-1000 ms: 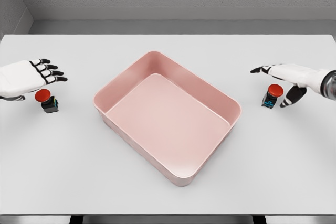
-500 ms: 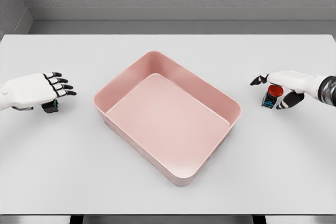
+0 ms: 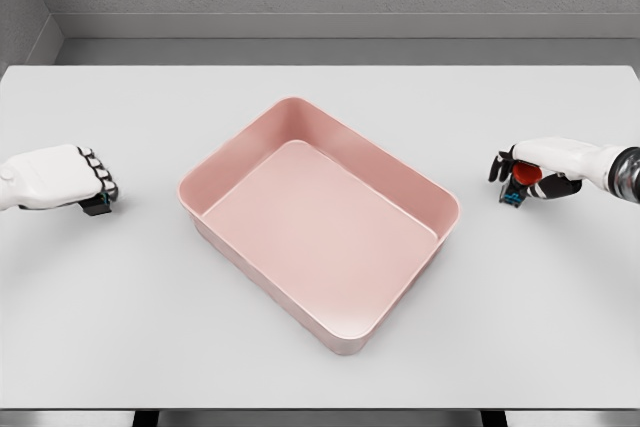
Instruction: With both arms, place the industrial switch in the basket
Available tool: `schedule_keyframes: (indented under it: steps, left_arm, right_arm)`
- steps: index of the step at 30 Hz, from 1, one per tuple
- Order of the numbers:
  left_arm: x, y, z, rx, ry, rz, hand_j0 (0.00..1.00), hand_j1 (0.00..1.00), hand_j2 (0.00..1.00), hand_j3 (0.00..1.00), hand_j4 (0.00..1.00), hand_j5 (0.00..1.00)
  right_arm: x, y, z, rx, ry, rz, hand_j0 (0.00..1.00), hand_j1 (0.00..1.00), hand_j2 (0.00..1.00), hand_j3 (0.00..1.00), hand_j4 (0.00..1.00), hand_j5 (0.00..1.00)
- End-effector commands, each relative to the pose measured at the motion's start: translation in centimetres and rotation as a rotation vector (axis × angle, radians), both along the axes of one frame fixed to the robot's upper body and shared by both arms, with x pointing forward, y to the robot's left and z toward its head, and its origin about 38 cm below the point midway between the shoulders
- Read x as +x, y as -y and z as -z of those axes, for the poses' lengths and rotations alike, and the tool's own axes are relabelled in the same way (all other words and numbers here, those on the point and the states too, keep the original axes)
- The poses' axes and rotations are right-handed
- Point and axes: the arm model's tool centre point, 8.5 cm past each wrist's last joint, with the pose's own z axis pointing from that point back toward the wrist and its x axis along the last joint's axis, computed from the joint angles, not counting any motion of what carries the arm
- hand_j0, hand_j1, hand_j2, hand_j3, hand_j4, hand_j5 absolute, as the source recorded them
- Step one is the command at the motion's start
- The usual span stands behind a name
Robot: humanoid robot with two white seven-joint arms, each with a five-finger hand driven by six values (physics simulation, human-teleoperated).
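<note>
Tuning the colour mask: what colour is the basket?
Pink, plain, inside and out. The basket shows in the head view, the only one.

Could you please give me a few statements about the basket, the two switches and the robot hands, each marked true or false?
1. The pink basket has nothing in it. True.
2. The left robot hand is curled over the left industrial switch. True.
3. The right industrial switch already lies inside the basket. False: it sits on the table to the right of the basket, under the right robot hand.
4. Both robot hands are raised high above the basket. False: each is low at the table, one on either side of the basket.
5. The right switch has a red button. True.
</note>
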Motion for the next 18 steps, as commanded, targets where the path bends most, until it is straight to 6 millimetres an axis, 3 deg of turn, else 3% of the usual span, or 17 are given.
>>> schedule_keyframes:
  steps: [1, 6, 7, 12, 18]
  left_arm:
    - [0.0, -0.2, 0.2, 0.015, -0.012, -0.008, 0.36, 0.36, 0.36, 0.36, 0.36, 0.36]
    - [0.0, -0.1, 0.1, 0.013, -0.01, -0.007, 0.25, 0.25, 0.25, 0.25, 0.25, 0.25]
    - [0.1, -0.2, -0.2, 0.007, -0.005, -0.01, 0.15, 0.15, 0.15, 0.15, 0.15, 0.15]
    - [0.0, 0.1, -0.2, -0.028, -0.015, -0.007, 0.15, 0.15, 0.15, 0.15, 0.15, 0.15]
    - [0.4, 0.0, -2.0, -0.112, 0.009, -0.023, 0.16, 0.16, 0.16, 0.16, 0.16, 0.16]
  right_arm:
    - [0.0, 0.0, 0.0, 0.0, 0.0, 0.001, 0.47, 0.47, 0.47, 0.47, 0.47, 0.47]
    - [0.2, -0.1, -0.5, 0.0, 0.013, -0.001, 0.47, 0.47, 0.47, 0.47, 0.47, 0.47]
    - [0.2, -0.1, -0.6, 0.0, 0.015, -0.003, 0.47, 0.47, 0.47, 0.47, 0.47, 0.47]
    - [0.3, -0.1, -1.0, 0.003, 0.026, -0.003, 0.47, 0.47, 0.47, 0.47, 0.47, 0.47]
    - [0.7, -0.2, -2.2, 0.004, 0.054, -0.005, 0.47, 0.47, 0.47, 0.47, 0.47, 0.47]
